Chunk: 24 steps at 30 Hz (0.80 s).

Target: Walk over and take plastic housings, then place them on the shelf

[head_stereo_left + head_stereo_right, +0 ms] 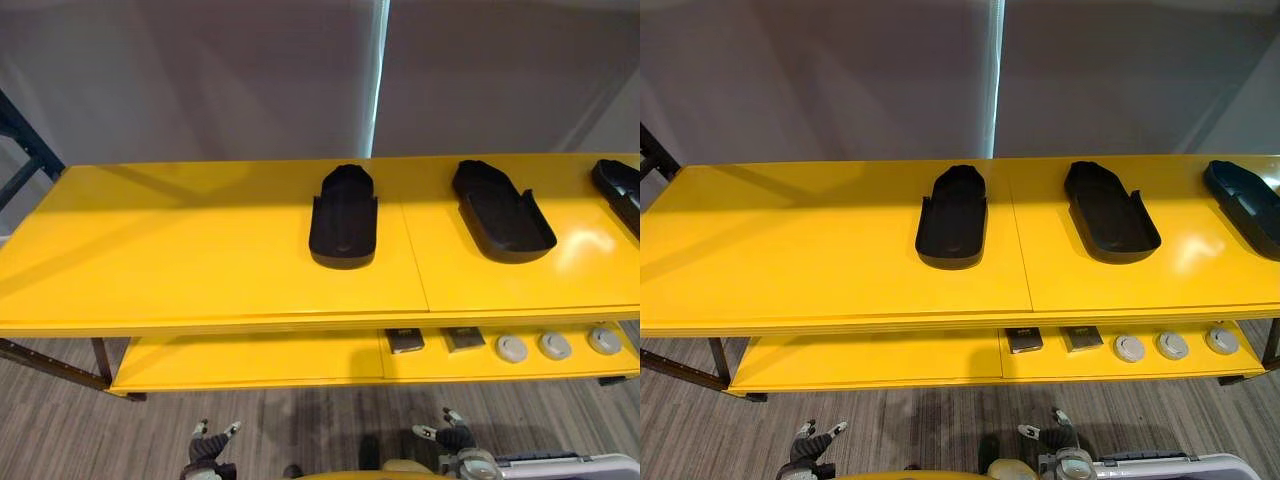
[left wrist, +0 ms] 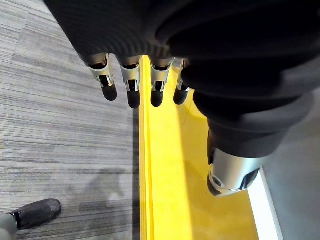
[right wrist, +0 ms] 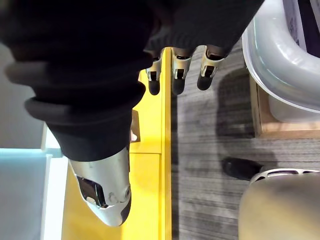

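Observation:
Three black plastic housings lie on the top board of a yellow shelf (image 1: 200,250): one near the middle (image 1: 344,216), one right of it (image 1: 501,211), and one cut off at the right edge (image 1: 622,190). My left hand (image 1: 208,449) hangs low at the bottom of the eye views, fingers relaxed and empty, well short of the shelf. My right hand (image 1: 450,440) hangs beside it at the bottom right, also open and empty. In the wrist views the left hand's fingers (image 2: 131,85) and the right hand's fingers (image 3: 179,70) point down at a slant over the yellow shelf edge and the floor.
The lower yellow board (image 1: 250,362) carries two small dark blocks (image 1: 405,341) and three grey round discs (image 1: 555,346). A white plastic bin (image 3: 280,60) sits on a wooden stand by my right side. A dark metal rack (image 1: 25,150) stands far left. Grey curtains hang behind.

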Available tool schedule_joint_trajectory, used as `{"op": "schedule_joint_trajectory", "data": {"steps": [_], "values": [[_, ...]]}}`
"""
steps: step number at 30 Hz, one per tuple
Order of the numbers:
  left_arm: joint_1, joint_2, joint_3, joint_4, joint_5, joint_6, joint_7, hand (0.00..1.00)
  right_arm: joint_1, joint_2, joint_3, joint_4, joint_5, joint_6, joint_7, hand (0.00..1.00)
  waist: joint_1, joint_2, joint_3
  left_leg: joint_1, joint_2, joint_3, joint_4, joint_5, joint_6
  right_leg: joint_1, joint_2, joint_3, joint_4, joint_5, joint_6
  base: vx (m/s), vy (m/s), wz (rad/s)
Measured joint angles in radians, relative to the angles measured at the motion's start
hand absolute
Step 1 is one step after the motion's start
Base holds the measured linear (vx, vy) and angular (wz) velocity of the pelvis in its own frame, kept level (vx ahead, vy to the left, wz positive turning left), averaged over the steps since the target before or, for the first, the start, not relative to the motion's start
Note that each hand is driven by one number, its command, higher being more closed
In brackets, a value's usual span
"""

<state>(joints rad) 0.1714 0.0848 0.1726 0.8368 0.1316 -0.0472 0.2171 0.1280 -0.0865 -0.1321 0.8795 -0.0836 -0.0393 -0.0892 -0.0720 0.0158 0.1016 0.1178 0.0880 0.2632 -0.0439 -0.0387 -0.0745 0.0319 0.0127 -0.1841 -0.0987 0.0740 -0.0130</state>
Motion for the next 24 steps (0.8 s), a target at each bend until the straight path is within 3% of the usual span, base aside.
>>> {"op": "schedule_joint_trajectory", "data": {"steps": [5,8,11,15,17,19,20,21,22,23,24], "values": [[-0.009,-0.023,-0.028,0.001,0.0,0.0,0.0,0.0,-0.006,-0.015,-0.018,0.0,0.004,0.002,-0.011,0.0,0.002,0.026,0.026,-0.036,0.015,-0.005,0.141,-0.077,-0.008,-0.036,0.002,0.047,0.103,-0.052,-0.005,0.05,0.019,-0.27],[-0.025,-0.026,-0.029,0.008,0.0,-0.001,0.001,0.0,-0.039,-0.01,-0.012,0.003,0.003,0.003,-0.019,0.0,0.013,0.02,0.031,-0.06,-0.001,-0.1,0.163,-0.078,-0.007,-0.083,0.002,0.109,0.118,-0.046,-0.003,0.03,-0.003,-0.57],[-0.055,-0.026,-0.041,0.025,-0.002,-0.001,0.003,0.0,-0.051,-0.004,-0.013,0.006,0.002,0.003,-0.022,0.0,0.002,0.018,0.036,-0.056,0.0,-0.12,0.155,-0.106,0.004,-0.114,0.012,0.146,0.137,-0.042,0.003,-0.01,0.041,-0.46],[-0.092,-0.024,-0.047,0.028,-0.001,-0.002,0.007,0.0,-0.067,0.018,-0.006,-0.008,-0.011,0.002,-0.022,0.0,0.01,-0.01,0.052,-0.057,-0.007,-0.028,0.15,-0.13,0.029,-0.18,0.021,0.249,0.171,-0.017,0.024,-0.06,0.09,-0.79],[-0.11,-0.021,-0.047,0.028,-0.001,-0.002,0.011,0.0,-0.085,0.025,0.021,-0.033,-0.023,0.006,-0.024,0.0,0.017,-0.029,0.068,-0.063,-0.023,0.061,0.153,-0.137,0.041,-0.215,0.023,0.335,0.155,0.025,0.047,-0.1,0.105,-1.19],[-0.132,-0.012,-0.047,0.012,-0.001,-0.005,0.028,0.0,-0.103,0.042,0.076,-0.086,-0.048,0.005,-0.025,0.0,0.023,-0.055,0.086,-0.102,-0.026,0.182,0.205,-0.157,0.076,-0.235,0.003,0.34,0.072,0.077,0.066,-0.15,0.095,-1.2],[-0.135,-0.013,-0.047,0.011,-0.001,-0.005,0.028,0.0,-0.105,0.043,0.08,-0.086,-0.049,0.005,-0.025,0.0,0.024,-0.053,0.087,-0.108,-0.023,0.192,0.211,-0.16,0.08,-0.243,-0.002,0.316,0.08,0.066,0.055,-0.16,0.047,-1.01],[-0.141,-0.012,-0.047,0.007,0.0,-0.006,0.029,0.0,-0.123,0.044,0.105,-0.079,-0.058,0.007,-0.024,0.0,0.029,-0.046,0.091,-0.123,-0.003,0.231,0.227,-0.161,0.081,-0.31,-0.023,0.177,0.231,-0.007,0.03,-0.07,0.004,-0.54],[-0.145,-0.013,-0.048,0.007,0.0,-0.005,0.028,0.0,-0.124,0.046,0.115,-0.078,-0.065,0.007,-0.024,0.0,0.029,-0.044,0.093,-0.123,0.006,0.241,0.234,-0.161,0.082,-0.332,-0.035,0.124,0.332,-0.05,0.015,-0.06,0.004,-0.52],[-0.146,-0.013,-0.049,0.008,0.0,-0.005,0.028,0.0,-0.111,0.052,0.129,-0.071,-0.077,0.006,-0.024,0.0,0.028,-0.046,0.094,-0.109,0.017,0.245,0.243,-0.161,0.081,-0.333,-0.066,0.055,0.519,-0.139,0.013,0.04,-0.045,-0.17],[-0.144,-0.011,-0.052,0.007,0.0,-0.005,0.028,0.0,-0.092,0.057,0.136,-0.063,-0.086,0.006,-0.024,0.0,0.03,-0.062,0.088,-0.098,0.014,0.247,0.268,-0.163,0.08,-0.311,-0.099,0.032,0.613,-0.208,0.023,0.03,-0.067,-0.14]]}}
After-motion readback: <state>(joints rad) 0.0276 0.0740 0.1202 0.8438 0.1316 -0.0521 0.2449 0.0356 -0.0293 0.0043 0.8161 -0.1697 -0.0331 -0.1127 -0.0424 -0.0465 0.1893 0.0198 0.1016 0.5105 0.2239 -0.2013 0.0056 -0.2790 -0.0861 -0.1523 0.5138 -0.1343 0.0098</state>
